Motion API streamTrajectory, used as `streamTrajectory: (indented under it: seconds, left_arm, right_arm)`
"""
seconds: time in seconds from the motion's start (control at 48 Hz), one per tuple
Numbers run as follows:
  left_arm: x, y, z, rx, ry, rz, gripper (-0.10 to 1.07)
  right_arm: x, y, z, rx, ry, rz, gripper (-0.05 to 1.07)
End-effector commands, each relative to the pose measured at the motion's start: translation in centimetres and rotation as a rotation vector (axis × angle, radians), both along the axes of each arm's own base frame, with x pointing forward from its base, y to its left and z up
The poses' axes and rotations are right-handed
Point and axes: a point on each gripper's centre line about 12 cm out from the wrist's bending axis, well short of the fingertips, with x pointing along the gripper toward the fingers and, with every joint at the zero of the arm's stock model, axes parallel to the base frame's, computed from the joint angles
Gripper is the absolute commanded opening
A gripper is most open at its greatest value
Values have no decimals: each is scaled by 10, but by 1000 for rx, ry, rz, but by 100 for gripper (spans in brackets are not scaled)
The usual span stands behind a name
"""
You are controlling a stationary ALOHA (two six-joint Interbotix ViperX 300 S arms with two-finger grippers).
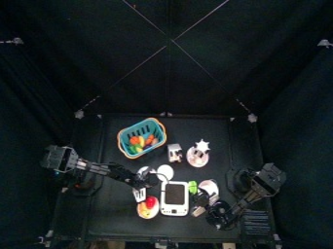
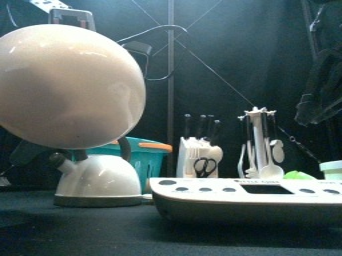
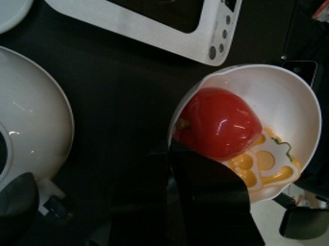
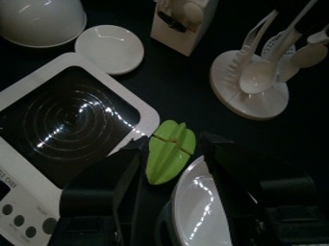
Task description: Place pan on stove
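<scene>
The pan (image 3: 264, 115) is a small white bowl holding a red piece and a yellow piece. In the top view the pan (image 1: 139, 199) is just left of the stove (image 1: 173, 199), a flat white slab near the table's front. My left gripper (image 3: 193, 159) is shut on the pan's near rim; it also shows in the top view (image 1: 134, 187). The stove's corner (image 3: 154, 24) lies beyond the pan. My right gripper (image 4: 193, 183) is open beside the stove (image 4: 71, 115), over a green piece (image 4: 170, 149). In the front view the stove (image 2: 247, 195) lies low at the right.
A teal basket of fruit (image 1: 140, 136) stands at the back left and a white star-shaped item (image 1: 201, 148) at the back right. A big white round shape (image 2: 67, 85) fills the front view's left. A knife block (image 2: 201, 155) and a utensil rack (image 2: 261, 150) stand behind the stove.
</scene>
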Motion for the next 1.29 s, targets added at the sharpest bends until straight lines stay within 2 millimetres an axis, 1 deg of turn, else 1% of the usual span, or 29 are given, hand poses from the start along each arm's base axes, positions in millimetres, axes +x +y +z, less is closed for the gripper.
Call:
streamTrajectory:
  seconds: [0.0, 0.062, 0.188, 0.25, 0.458, 0.604, 0.792, 0.917, 1.0, 1.271]
  left_arm:
    - [13, 1, 14, 2, -49, 2, 41]
    - [18, 1, 17, 9, -62, -4, 41]
    - [35, 0, 20, 26, -79, -16, 41]
    - [44, 2, 20, 35, -81, -19, 41]
    - [69, 8, 29, 52, -100, -28, 41]
    - [85, 17, 32, 72, -115, -19, 41]
    - [109, 30, 30, 78, -119, 1, 41]
    - [118, 37, 27, 87, -111, 7, 41]
    - [124, 38, 26, 89, -107, 4, 41]
    - [133, 42, 18, 99, -84, -1, 42]
  right_arm:
    - [0, 1, 10, 12, -22, 3, 83]
    - [0, 1, 11, 12, -26, 3, 83]
    - [-1, 0, 12, 9, -25, 1, 83]
    - [-2, 0, 12, 8, -23, 0, 83]
    - [-8, 4, 10, 9, -9, 7, 83]
    - [-12, 7, 13, 10, -11, 14, 83]
    - [-13, 7, 13, 8, -11, 15, 83]
    - [-14, 8, 12, 8, -8, 17, 83]
    - [-15, 8, 12, 12, -4, 14, 83]
    - [-16, 8, 9, 11, 3, 9, 83]
